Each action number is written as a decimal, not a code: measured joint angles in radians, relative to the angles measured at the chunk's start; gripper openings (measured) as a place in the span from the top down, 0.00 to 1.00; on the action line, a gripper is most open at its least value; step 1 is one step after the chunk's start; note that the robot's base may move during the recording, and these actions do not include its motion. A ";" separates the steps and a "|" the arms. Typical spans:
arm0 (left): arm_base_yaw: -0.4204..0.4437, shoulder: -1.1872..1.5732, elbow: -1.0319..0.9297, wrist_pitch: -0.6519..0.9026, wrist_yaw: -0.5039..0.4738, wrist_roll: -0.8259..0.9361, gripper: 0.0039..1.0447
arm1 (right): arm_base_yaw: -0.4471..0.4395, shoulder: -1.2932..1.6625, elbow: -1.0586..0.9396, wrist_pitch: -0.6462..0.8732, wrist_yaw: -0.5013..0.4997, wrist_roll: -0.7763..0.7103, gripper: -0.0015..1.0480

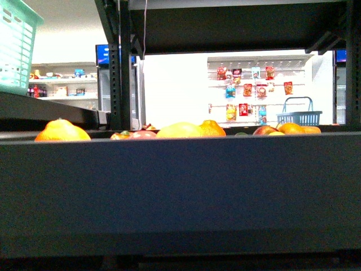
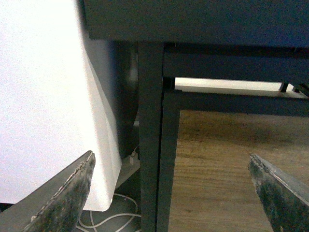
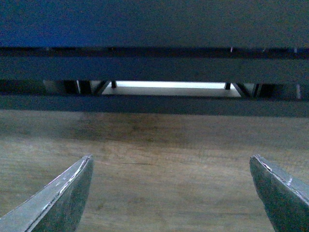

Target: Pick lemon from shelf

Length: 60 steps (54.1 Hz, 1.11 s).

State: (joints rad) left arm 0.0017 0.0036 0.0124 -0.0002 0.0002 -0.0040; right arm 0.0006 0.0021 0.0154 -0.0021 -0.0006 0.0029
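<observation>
In the front view the black shelf's tray wall [image 1: 180,186] fills the lower half. Fruit tops show above its rim. The yellow lemon [image 1: 179,130] lies near the middle, between a red fruit [image 1: 143,134] and an orange [image 1: 212,128]. Neither arm shows in the front view. My left gripper [image 2: 171,166] is open and empty, facing the shelf's black upright post [image 2: 149,145] and brown wood-grain panel [image 2: 217,174]. My right gripper [image 3: 171,166] is open and empty, facing the wood-grain panel [image 3: 159,164] below the shelf's black rails [image 3: 154,67].
An orange [image 1: 62,131] lies at the tray's left, more oranges [image 1: 293,129] at the right. A green basket [image 1: 17,45] sits upper left. A white appliance [image 2: 48,96] and cables [image 2: 111,217] stand beside the post. A blue basket [image 1: 299,116] and store shelves lie beyond.
</observation>
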 joint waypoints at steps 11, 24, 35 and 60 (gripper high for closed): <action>0.000 0.000 0.000 0.000 0.000 0.000 0.07 | 0.000 0.000 0.000 0.000 0.000 0.000 0.07; 0.000 0.000 0.000 0.000 0.000 0.000 0.07 | 0.000 0.000 0.000 0.000 0.000 0.000 0.07; 0.000 0.000 0.000 0.000 0.000 0.000 0.07 | 0.000 0.000 0.000 0.000 0.000 0.000 0.07; 0.000 0.000 0.000 0.000 0.000 0.000 0.07 | 0.000 0.000 0.000 0.000 0.000 0.000 0.07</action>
State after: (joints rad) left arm 0.0017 0.0036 0.0124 -0.0002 -0.0002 -0.0040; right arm 0.0006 0.0021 0.0151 -0.0021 -0.0006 0.0025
